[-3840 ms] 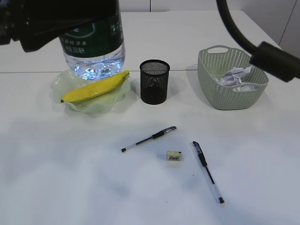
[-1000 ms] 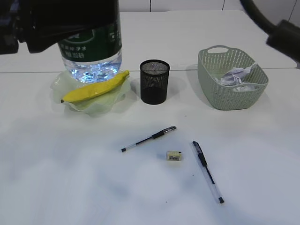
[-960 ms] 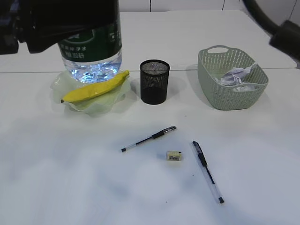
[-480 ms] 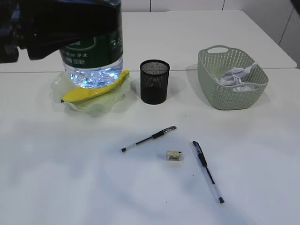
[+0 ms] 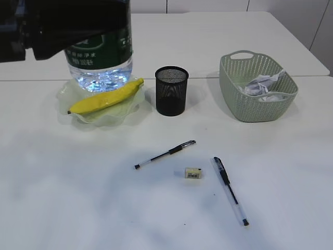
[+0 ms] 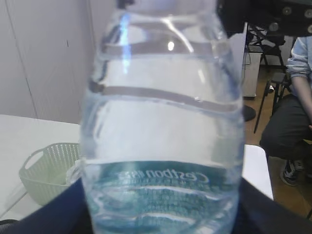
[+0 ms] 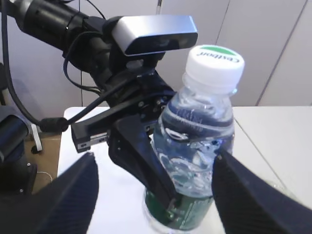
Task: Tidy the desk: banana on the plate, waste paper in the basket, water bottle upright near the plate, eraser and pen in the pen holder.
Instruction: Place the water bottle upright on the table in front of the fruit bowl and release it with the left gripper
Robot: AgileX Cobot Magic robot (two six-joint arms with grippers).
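A clear water bottle [image 5: 101, 62] with a green label is held upright in the air. My left gripper [image 5: 88, 26] is shut on its lower body. In the left wrist view the bottle [image 6: 161, 122] fills the frame between the dark fingers [image 6: 58, 214]. A banana [image 5: 106, 96] lies on the plate. Two pens [image 5: 165, 154] [image 5: 230, 190] and an eraser [image 5: 193, 173] lie on the table in front of the black mesh pen holder [image 5: 171, 91]. Waste paper [image 5: 264, 85] sits in the basket [image 5: 244, 107]. My right gripper [image 7: 156, 204] is open and empty, facing the bottle [image 7: 200, 141] from a distance.
The white table [image 5: 78, 198] runs forward of the pens and eraser. In the left wrist view the basket [image 6: 46, 168] shows at lower left, and a seated person [image 6: 292, 112] is beyond the table's far end. The right arm is outside the exterior view.
The right arm has withdrawn out of the exterior view at the upper right. The held bottle dipped toward the banana half a second ago and now sits slightly higher and further back.
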